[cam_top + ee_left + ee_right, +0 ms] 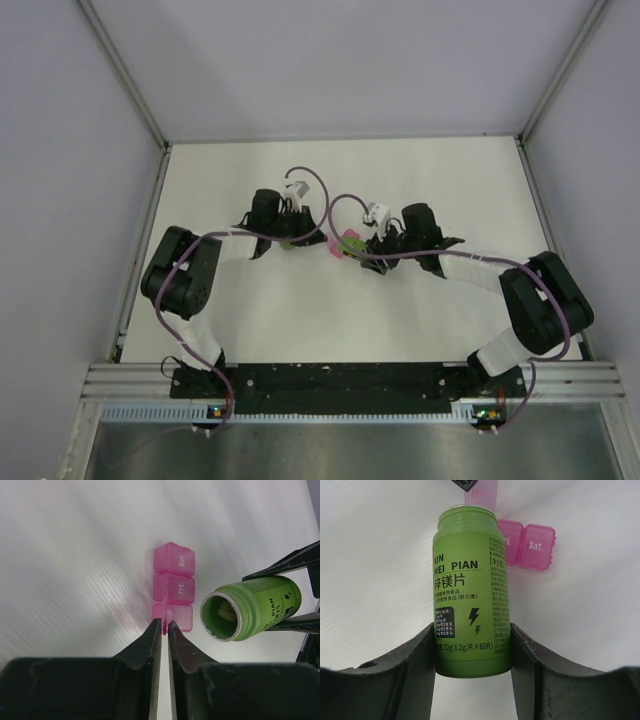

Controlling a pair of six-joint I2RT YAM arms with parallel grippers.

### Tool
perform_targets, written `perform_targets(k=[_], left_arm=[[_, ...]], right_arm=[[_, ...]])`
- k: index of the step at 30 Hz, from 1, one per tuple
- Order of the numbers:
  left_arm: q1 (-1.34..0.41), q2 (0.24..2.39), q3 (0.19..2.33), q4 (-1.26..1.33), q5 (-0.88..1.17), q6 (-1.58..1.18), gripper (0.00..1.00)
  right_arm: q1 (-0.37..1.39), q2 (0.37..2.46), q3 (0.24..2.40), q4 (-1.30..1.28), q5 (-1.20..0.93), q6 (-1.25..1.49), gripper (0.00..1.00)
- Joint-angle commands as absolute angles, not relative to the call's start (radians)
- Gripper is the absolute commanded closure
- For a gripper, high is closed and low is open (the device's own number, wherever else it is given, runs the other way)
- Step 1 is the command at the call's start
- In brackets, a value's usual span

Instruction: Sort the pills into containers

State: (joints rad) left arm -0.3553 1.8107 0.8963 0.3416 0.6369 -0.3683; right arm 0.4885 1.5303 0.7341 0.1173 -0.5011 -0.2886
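The containers are one pink translucent pill box lying on the white table, with closed lids marked "Sat." and "Fri.". My left gripper is shut on the raised lid of the nearest compartment. My right gripper is shut on an uncapped green bottle, which is tipped with its mouth beside that compartment. A pale pill shows inside the bottle's mouth. From above, the pill box and bottle sit between the two wrists at mid-table.
Grey walls and metal rails enclose the white table. The two arms' bases are bolted along the near edge. The right gripper's black fingers flank the bottle in the left wrist view.
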Motion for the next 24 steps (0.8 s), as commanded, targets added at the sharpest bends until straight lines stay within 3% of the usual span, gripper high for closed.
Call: perform_targets(k=[1, 24], left_arm=[[-0.357, 1.816, 0.927, 0.374, 0.649, -0.37, 0.85], [-0.357, 1.805, 0.928, 0.367, 0.637, -0.37, 0.83]], right_arm=[[0.503, 1.535, 0.79, 0.143, -0.511, -0.307, 1.0], [0.529, 1.575, 0.864, 0.043, -0.445, -0.293, 1.0]])
